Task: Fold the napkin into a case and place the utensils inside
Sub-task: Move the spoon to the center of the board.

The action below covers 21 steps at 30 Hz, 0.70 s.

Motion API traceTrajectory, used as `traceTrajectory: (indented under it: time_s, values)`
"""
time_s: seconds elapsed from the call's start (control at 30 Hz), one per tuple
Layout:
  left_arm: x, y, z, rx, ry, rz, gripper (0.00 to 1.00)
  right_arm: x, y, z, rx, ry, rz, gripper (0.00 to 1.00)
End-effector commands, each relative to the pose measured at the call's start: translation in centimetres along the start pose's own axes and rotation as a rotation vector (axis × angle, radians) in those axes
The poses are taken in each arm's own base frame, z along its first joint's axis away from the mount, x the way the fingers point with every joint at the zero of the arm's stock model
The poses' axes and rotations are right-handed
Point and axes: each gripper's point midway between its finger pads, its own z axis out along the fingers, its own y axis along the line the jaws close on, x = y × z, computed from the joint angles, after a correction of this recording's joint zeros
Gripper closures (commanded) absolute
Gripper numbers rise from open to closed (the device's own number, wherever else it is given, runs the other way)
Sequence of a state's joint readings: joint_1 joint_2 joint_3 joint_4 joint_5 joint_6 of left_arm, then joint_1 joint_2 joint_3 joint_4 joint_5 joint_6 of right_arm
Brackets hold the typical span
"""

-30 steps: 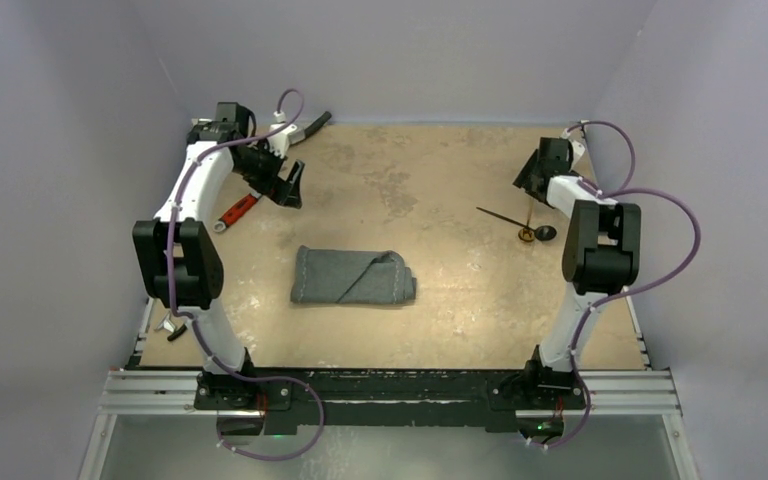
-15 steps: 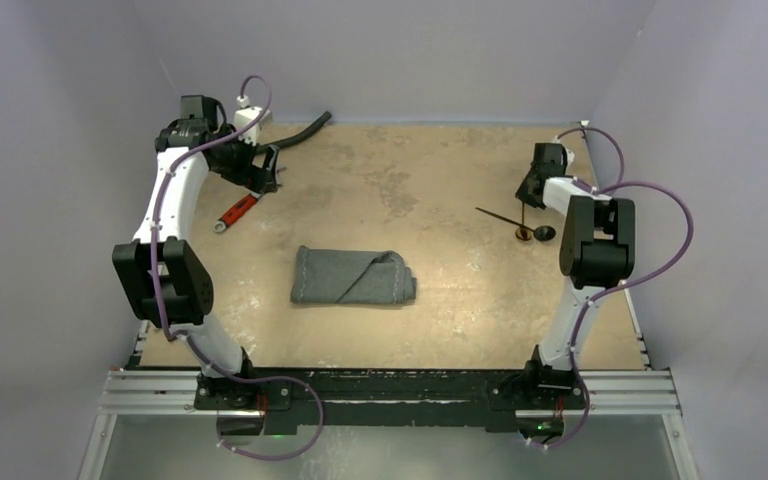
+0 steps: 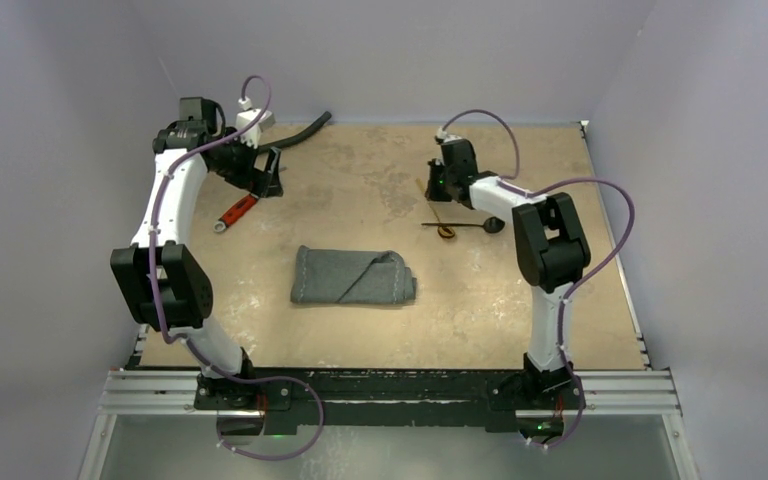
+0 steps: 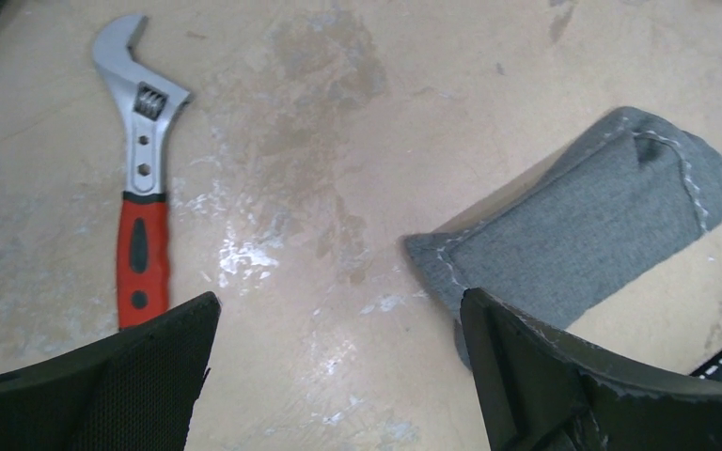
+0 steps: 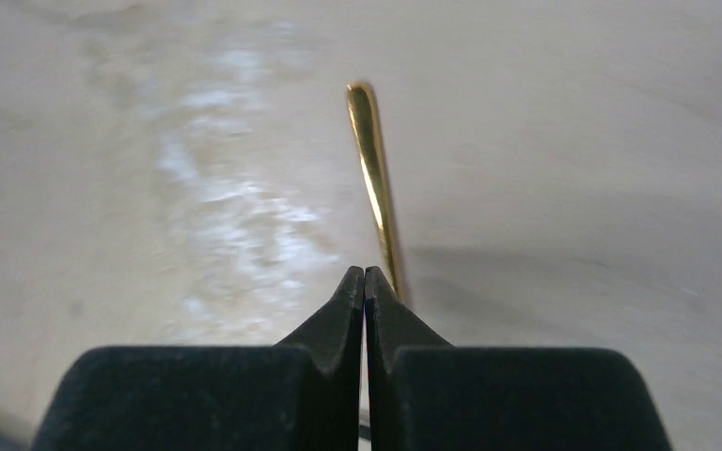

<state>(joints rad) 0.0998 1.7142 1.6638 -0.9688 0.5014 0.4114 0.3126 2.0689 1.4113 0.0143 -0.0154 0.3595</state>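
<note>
The grey napkin [image 3: 353,277] lies folded into a flat strip mid-table, also seen in the left wrist view [image 4: 573,225]. My right gripper [image 3: 440,192] [image 5: 365,272] is shut, its tips pressed together. The thin gold utensil [image 5: 376,178] sticks out past the tips, close along the right fingertip. From above, the gold utensil [image 3: 444,228] crosses the handle of the black spoon [image 3: 493,225] right of the napkin. My left gripper [image 3: 265,175] [image 4: 338,376] is open and empty over bare table at the back left.
A red-handled wrench [image 3: 237,212] [image 4: 141,188] lies near the left gripper. A black hose [image 3: 305,128] runs along the back wall. Purple walls close in the wooden table [image 3: 380,330] on three sides.
The right gripper closed, then swung left across the back of the table. Both utensils shifted left with it, and the black spoon turned. The left arm drew back toward the back-left corner.
</note>
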Motion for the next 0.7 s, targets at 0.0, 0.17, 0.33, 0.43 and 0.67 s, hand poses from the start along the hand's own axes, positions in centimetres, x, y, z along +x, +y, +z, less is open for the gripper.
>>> traceTrajectory:
  time_s: [0.0,0.17,0.33,0.43,0.67]
  values:
    - [-0.8,-3.1,-1.2,0.131,-0.072,0.046,0.01,-4.4,6.0,-1.9,-0.179,-0.120,-0.217,1.00]
    - [-1.4,-5.6,-1.5,0.268,-0.132,0.103,0.01,-6.4,8.6,-4.0,-0.260,-0.196,-0.303,1.00]
    - [-0.9,-6.0,-1.3,0.291,-0.106,0.152,0.02,-4.3,5.1,-4.7,-0.090,-0.103,-0.248,0.74]
    - [-0.3,-6.0,-1.1,0.286,-0.085,0.161,0.02,-3.0,1.5,-6.5,0.032,-0.089,-0.105,0.59]
    - [-0.5,-5.7,-1.0,0.261,-0.097,0.171,0.01,1.0,-2.7,-12.8,0.051,-0.079,0.258,0.01]
